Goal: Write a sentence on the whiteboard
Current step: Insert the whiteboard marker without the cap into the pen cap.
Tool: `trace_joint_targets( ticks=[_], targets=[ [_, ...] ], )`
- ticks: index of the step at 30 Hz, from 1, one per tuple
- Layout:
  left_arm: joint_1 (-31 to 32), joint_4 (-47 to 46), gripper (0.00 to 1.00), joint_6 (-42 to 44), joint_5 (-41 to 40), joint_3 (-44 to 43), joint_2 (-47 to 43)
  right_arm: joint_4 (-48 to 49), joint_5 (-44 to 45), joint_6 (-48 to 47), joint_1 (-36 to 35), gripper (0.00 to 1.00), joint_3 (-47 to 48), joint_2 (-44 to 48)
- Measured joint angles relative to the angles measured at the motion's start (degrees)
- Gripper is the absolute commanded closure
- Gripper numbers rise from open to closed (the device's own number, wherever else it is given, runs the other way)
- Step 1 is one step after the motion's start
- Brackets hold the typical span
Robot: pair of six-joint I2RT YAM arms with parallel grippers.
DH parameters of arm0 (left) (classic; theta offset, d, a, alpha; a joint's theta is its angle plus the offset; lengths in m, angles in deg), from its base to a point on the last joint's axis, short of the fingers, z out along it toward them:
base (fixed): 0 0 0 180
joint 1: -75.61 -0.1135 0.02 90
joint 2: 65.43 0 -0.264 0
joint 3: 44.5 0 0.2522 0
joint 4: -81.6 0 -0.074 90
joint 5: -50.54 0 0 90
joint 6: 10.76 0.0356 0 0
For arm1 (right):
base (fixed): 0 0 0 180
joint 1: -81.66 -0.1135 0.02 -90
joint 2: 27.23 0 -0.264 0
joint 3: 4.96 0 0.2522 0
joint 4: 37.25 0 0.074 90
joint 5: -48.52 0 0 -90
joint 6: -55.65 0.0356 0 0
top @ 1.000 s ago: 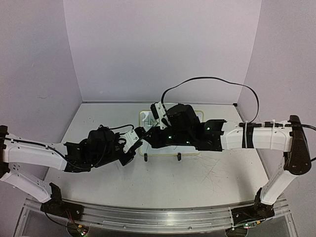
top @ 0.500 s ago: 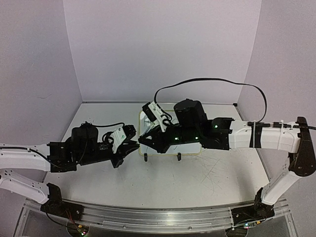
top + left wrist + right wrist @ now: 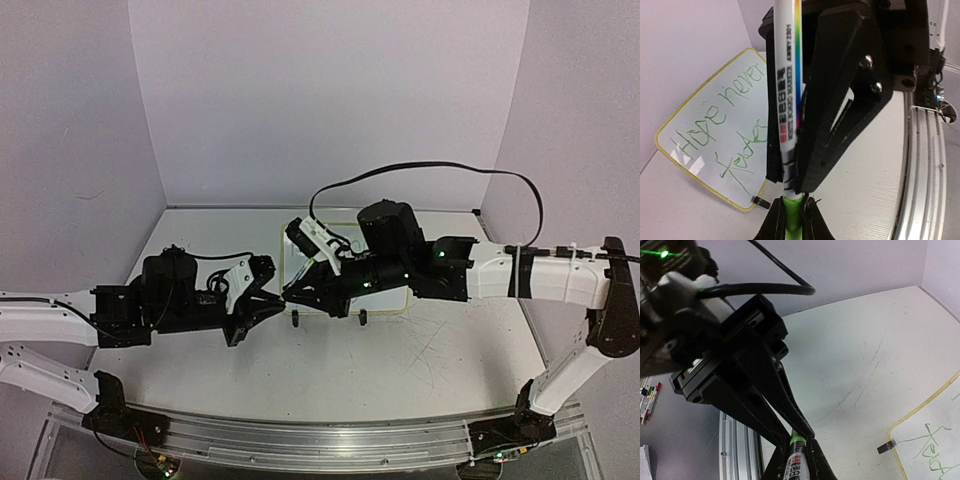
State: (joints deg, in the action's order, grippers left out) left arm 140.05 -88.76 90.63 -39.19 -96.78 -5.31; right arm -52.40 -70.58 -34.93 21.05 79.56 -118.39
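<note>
Scuffed white bench [image 3: 420, 350]; at its middle, rounded yellow-rimmed whiteboard [image 3: 707, 145] with green scrawled sentence [image 3: 722, 107], largely screened from above by right arm [image 3: 540, 280]. In front, right fingers [image 3: 819, 465] pinching striped white marker [image 3: 786, 100], left fingers [image 3: 774, 222] pinching its green end [image 3: 792, 220].

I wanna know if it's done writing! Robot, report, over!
Grippers shut: left gripper on green end of marker, right gripper on barrel. On whiteboard, sentence: Hope never fades. Nothing seen in the way.

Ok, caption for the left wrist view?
Left gripper and right gripper pinch the marker; whiteboard behind bears the sentence "Hope never fades".
</note>
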Motion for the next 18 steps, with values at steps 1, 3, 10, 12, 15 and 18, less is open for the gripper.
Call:
trace_joint_targets(
  ticks=[1,3,10,12,15,18],
  targets=[
    [0.1,0.4,1.00,0.6,-2.1,-0.6,0.7,0.1,0.8,0.9,0.3,1.00,0.6,-0.9],
    [0.2,0.5,1.00,2.3,-6.9,-1.2,2.2,0.7,2.7,3.5,0.7,1.00,1.6,-2.5],
    [0.6,-2.9,1.00,8.7,-19.7,-1.4,6.1,3.7,11.9,19.1,0.4,1.00,3.9,-6.2],
    [0.9,-4.4,1.00,9.6,-21.2,-1.4,6.3,4.1,14.4,22.7,-0.1,0.91,3.9,-5.7],
    [1.5,-7.5,1.00,9.8,-23.0,-1.3,6.2,4.0,15.9,25.5,-0.1,0.63,3.8,-4.0],
    [2.4,-13.3,1.00,9.2,-26.1,0.8,5.1,2.7,16.0,26.0,0.5,0.39,2.7,-1.2]
  ],
)
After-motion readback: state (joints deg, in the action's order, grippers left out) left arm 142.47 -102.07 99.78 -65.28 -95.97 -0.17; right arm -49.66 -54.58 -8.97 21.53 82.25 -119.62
